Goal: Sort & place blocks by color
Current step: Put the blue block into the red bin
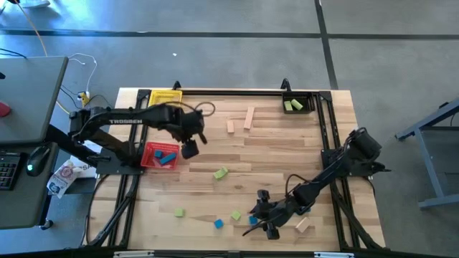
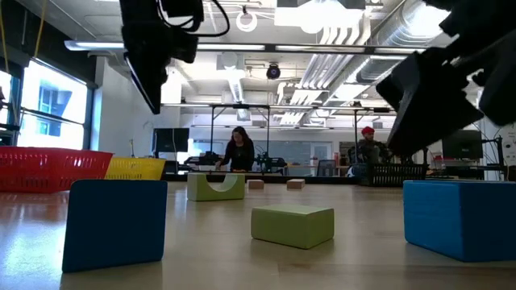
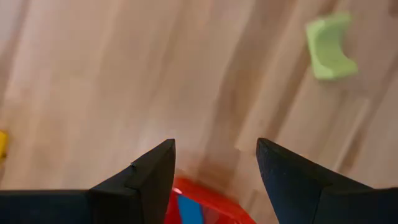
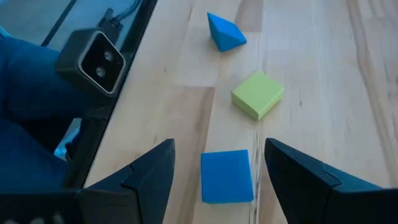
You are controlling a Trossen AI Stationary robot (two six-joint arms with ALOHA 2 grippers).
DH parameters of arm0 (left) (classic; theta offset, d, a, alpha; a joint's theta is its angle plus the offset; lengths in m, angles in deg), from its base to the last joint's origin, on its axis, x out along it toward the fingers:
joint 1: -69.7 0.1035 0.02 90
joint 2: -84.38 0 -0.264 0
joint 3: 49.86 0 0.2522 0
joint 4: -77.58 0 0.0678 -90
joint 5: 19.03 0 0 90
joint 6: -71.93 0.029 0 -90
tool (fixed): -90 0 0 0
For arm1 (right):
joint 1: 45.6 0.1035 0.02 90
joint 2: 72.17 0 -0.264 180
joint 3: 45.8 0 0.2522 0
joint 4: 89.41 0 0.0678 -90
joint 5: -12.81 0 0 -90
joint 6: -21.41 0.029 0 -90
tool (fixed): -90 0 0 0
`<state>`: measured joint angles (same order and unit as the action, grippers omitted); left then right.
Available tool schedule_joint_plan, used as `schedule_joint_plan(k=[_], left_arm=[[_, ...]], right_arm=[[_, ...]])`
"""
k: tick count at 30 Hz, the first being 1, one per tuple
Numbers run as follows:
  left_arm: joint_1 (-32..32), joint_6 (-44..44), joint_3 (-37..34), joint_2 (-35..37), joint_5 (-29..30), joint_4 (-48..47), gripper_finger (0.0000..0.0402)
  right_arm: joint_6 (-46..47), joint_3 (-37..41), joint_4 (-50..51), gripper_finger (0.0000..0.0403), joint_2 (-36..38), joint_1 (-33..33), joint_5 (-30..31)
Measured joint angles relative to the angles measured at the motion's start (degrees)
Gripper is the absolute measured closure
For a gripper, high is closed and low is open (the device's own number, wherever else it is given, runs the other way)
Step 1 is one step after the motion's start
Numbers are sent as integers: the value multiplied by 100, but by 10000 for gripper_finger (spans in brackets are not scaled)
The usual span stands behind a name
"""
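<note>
The only readable lettering is the white brand name "TROSSEN" printed along the dark left arm [image 1: 130,119] in the high view.

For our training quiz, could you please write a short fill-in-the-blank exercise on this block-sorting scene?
1. The open left pincer hangs by the ____ bin, which holds blue blocks.
2. The black bin holds ____ blocks.
3. The open right pincer hovers over a ____ block.

Missing words: red; green; blue
</note>
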<state>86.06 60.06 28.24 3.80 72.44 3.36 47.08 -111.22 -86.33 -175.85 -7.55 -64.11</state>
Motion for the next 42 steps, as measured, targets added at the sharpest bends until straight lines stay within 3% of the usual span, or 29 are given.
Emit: schedule_joint_plan(k=[15, 24, 32, 42], left_arm=[[-1069, -607, 0, -4, 24, -278, 190], [-1349, -619, 0, -4, 23, -276, 190], [-1693, -615, 0, -7, 48, -202, 190], [-2019, -495, 0, -9, 88, 576, 190]], right_arm=[[215, 0, -76, 177, -488, 0, -149], [297, -6, -125, 300, -483, 0, -116], [254, -4, -366, 301, -483, -82, 16], [20, -4, -1060, 301, -381, -605, 43]])
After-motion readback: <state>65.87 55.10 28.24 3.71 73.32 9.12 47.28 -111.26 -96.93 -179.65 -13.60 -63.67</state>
